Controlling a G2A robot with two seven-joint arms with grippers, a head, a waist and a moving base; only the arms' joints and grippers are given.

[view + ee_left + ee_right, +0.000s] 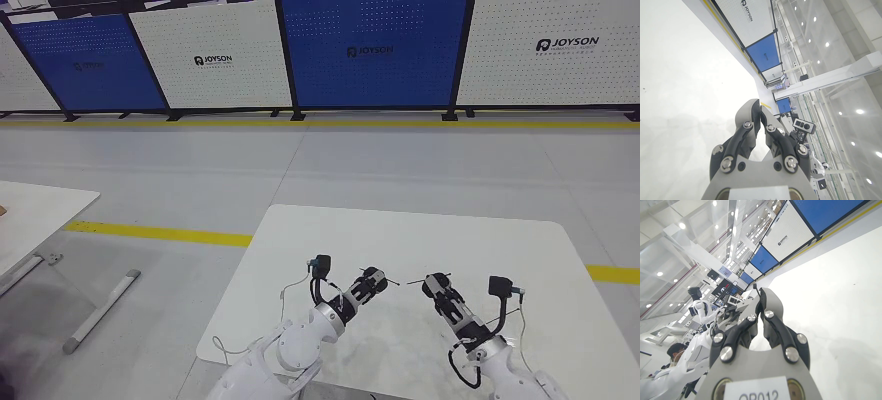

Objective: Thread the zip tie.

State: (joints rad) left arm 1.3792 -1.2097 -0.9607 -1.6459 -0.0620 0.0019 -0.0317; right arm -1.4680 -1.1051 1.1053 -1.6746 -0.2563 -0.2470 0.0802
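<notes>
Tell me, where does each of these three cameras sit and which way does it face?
Top view: above the arms, looking down and forward over the white rectangular table; both arms show.
Left wrist view: on the left wrist, looking along the shut left gripper across the table.
Right wrist view: on the right wrist, looking along the right gripper, shut on a thin black zip tie.
Shared: both wrist views show the table and blue and white wall panels.
</notes>
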